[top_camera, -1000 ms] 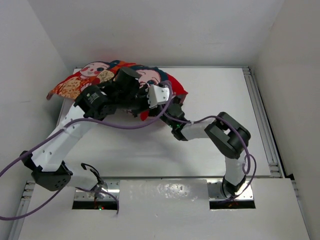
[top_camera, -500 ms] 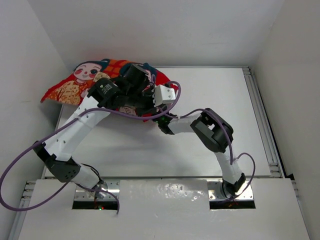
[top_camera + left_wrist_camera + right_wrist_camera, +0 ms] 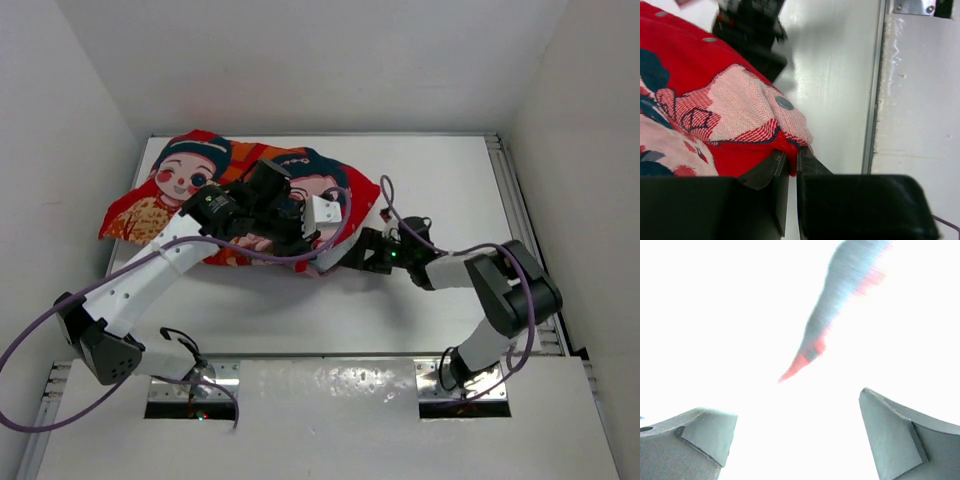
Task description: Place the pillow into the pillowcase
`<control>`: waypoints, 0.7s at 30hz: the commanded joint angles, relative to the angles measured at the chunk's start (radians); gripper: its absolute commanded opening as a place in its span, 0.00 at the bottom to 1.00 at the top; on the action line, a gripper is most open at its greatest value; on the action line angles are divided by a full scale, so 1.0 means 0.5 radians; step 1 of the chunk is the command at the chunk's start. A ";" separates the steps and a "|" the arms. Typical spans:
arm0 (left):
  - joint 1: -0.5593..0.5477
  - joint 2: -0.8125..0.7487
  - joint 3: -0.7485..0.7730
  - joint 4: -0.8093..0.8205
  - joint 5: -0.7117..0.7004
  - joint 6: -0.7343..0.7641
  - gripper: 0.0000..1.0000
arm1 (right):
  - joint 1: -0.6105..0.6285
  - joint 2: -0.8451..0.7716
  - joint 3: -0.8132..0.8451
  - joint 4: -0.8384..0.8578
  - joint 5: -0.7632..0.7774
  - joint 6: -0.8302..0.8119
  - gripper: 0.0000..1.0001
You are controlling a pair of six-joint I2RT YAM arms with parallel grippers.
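Across the left half of the table [image 3: 450, 180] lies the pillowcase [image 3: 185, 180], red side up and plump, so I judge the pillow is inside it (no white stuffing shows in any view, so I cannot tell how far in). My left pincer [image 3: 789, 161] is clamped on the hem at the case's near right corner, where the pink reverse folds over beside a grey stud [image 3: 784, 103]. To do this step well I should hold that hem taut and low rather than tug at it. My right pincer [image 3: 797, 422], just beside that corner, is spread wide with nothing in it. Its view is washed out, so I would bring it in slowly and catch the opposite lip before drawing the mouth over.
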 commanded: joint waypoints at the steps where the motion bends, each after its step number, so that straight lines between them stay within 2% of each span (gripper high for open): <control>1: -0.021 -0.010 -0.091 0.198 0.164 -0.067 0.00 | -0.152 -0.178 -0.132 -0.242 -0.184 -0.127 0.99; 5: -0.039 0.015 -0.085 0.229 0.201 -0.095 0.02 | -0.296 -0.313 -0.218 -0.270 -0.414 -0.158 0.99; 7: -0.048 0.024 -0.088 0.232 0.188 -0.101 0.16 | -0.370 -0.432 -0.328 -0.212 -0.457 -0.161 0.99; 8: -0.055 0.027 -0.097 0.235 0.191 -0.101 0.27 | -0.403 -0.484 -0.353 -0.200 -0.439 -0.167 0.99; 9: -0.064 0.027 -0.106 0.232 0.192 -0.098 0.49 | -0.440 -0.527 -0.377 -0.193 -0.369 -0.161 0.99; 10: -0.106 0.033 -0.134 0.196 0.192 -0.083 0.61 | -0.477 -0.607 -0.393 -0.178 -0.326 -0.125 0.99; 12: -0.153 0.061 -0.149 0.113 0.231 0.039 0.99 | -0.578 -0.669 -0.426 -0.160 -0.225 -0.060 0.99; 16: -0.251 0.061 -0.040 -0.249 0.177 0.325 1.00 | -0.674 -0.761 -0.424 -0.095 0.121 0.078 0.99; 18: -0.202 -0.019 0.022 -0.189 -0.056 0.292 1.00 | -0.680 -0.767 -0.314 -0.132 0.208 0.069 0.99; 19: -0.108 -0.059 0.041 -0.134 -0.163 0.252 1.00 | -0.680 -0.755 -0.264 -0.175 0.275 0.035 0.99; 21: 0.018 -0.126 0.035 0.159 -0.672 0.044 1.00 | -0.659 -0.657 -0.087 -0.193 0.309 0.023 0.99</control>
